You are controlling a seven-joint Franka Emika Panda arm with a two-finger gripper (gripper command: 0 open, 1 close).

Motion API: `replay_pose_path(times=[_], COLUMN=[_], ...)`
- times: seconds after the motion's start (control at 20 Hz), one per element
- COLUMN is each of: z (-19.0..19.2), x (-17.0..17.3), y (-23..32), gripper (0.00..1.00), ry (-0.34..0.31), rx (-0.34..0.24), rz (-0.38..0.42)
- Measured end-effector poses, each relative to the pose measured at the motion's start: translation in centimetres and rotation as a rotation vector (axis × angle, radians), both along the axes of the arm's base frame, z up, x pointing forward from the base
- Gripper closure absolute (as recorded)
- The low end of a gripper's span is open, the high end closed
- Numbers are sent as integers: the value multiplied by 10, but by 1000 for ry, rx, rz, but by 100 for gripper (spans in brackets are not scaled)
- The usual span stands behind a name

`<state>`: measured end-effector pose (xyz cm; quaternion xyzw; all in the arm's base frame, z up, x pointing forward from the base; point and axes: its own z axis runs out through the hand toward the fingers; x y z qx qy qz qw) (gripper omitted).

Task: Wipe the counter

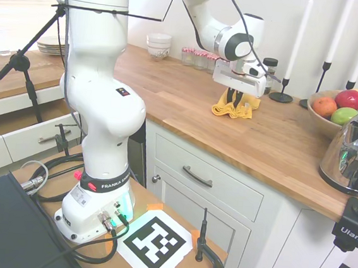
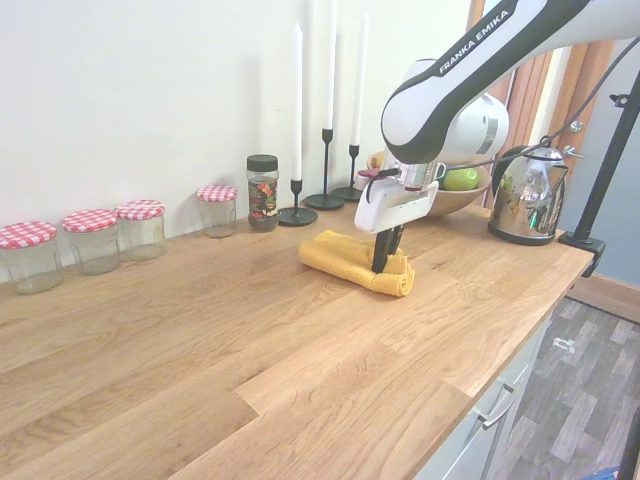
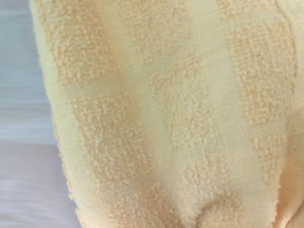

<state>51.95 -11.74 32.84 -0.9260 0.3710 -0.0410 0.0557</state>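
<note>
Pincer (image 2: 383, 262) clamped on yellow cloth (image 2: 352, 260), pressing it onto surface (image 2: 200, 350) near candlesticks (image 2: 298, 213) & fruit bowl (image 1: 325, 119). Wrist cam: just terry weave, blurred.

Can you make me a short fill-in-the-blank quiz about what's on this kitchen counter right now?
1. The gripper is shut on a folded cloth whose color is ____.
2. The glass jars along the wall have lids in a red and white ____ pattern.
3. The fruit bowl on the counter holds an orange, a red apple and a ____ apple.
4. Beside the bowl stands a shiny metal ____.

Missing words: yellow; checked; green; kettle
</note>
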Motion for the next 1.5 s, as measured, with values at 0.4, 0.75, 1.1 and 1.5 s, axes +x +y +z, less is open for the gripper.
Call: replay_pose_path(times=[0.4,0.75,1.1,1.5], z=[-2,-1,0,0], x=[-14,-27,-29,-30], y=[-58,-110,-124,-125], gripper=[100,100,0,0], ry=[-21,-36,-24,-19], rx=[17,8,7,-7], rz=[-54,-106,-120,-109])
